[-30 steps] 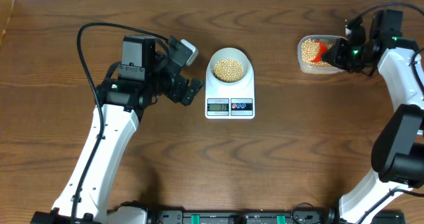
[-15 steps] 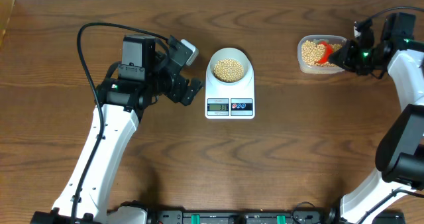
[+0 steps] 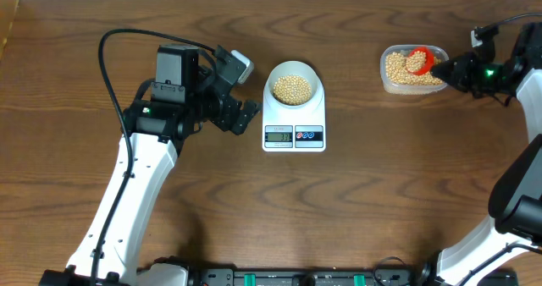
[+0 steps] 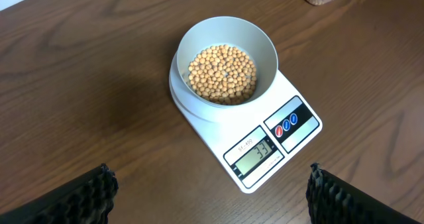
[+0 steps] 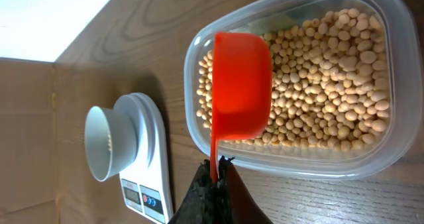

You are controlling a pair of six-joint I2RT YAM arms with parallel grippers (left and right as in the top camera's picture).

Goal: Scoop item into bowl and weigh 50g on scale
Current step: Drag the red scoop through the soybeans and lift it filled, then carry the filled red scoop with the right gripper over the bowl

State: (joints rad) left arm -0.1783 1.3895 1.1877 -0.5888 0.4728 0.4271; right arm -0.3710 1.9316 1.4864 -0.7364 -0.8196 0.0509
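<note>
The pale bowl (image 3: 294, 65) stands on the white scale (image 3: 315, 117) and holds tan beans (image 3: 293, 87). In the left wrist view the bowl (image 4: 260, 44) with beans (image 4: 222, 73) sits on the scale (image 4: 286, 93), whose display reads 33. My left gripper (image 3: 243, 115) is open and empty to the left of the scale, its fingers (image 4: 212, 197) wide apart. My right gripper (image 3: 449, 68) is shut on the handle of a red scoop (image 3: 417, 59) held over the clear tub (image 3: 385, 81) of beans. In the right wrist view my right gripper (image 5: 215, 173) holds the scoop (image 5: 242, 85) above the beans (image 5: 331, 85).
The clear tub (image 5: 318, 163) stands at the table's far right, well apart from the scale (image 5: 142, 158) and bowl (image 5: 106, 144). Bare wood lies between them. A pale wall edge runs along the table's far side.
My right arm has drawn back to the right, and the red scoop has shifted right and toward the tub's far side. The left arm, bowl and scale have not moved.
</note>
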